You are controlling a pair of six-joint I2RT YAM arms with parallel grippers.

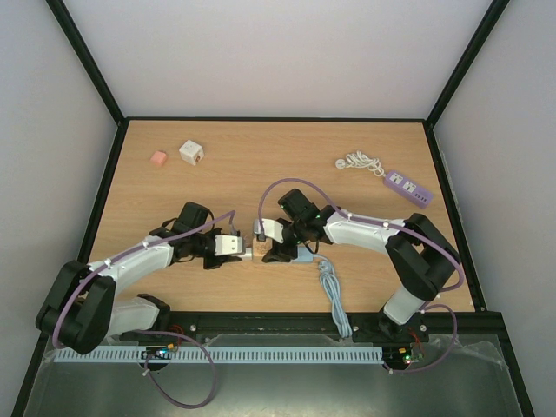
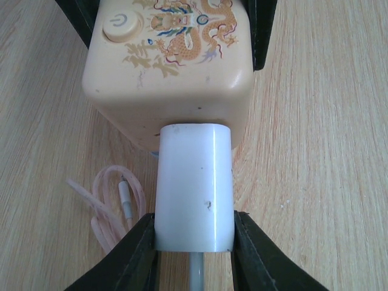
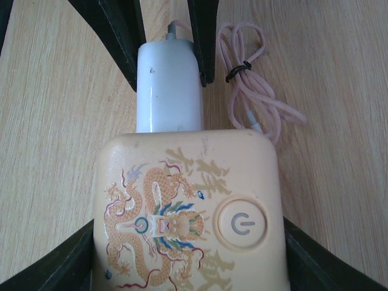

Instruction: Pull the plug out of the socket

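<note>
1. Plug of glossy white plastic, an oblong block with rounded edges [image 2: 194, 185], sits pushed into one side face of the socket. It is close to the middle of the table, between the two grippers. A grey cord stub [image 2: 195, 274] leaves its rear end.
2. Cream plastic cube socket [image 3: 182, 182], smooth with rounded corners, rests flat on the table. Its top carries a printed gold, red and blue dragon and a round raised power button [image 3: 241, 223].
3. Left gripper [image 2: 194, 229] is clamped on the plug, its black fingers [image 2: 136, 257] pressing both long sides at the rear end. The left arm stretches low over the table, reaching rightward.
4. Right gripper [image 3: 191, 257] is closed on the socket, its black fingers [image 3: 57, 264] set against two opposite sides of the cube. The right arm bends at the elbow and reaches leftward, facing the left gripper.
5. Thin translucent pink cable [image 3: 254, 91], loosely coiled and cinched with a black tie, lies just beside the plug.
6. Matte light wood-grain table [image 1: 261, 156] carries everything.
7. Grey ribbed cable [image 1: 332, 295] runs from near the socket toward the near edge.
8. Purple power strip [image 1: 407, 187] with a coiled white cord [image 1: 359, 162] lies at the far right. A white cube [image 1: 191, 153] and a small pink block [image 1: 158, 158] sit near each other at the far left.
</note>
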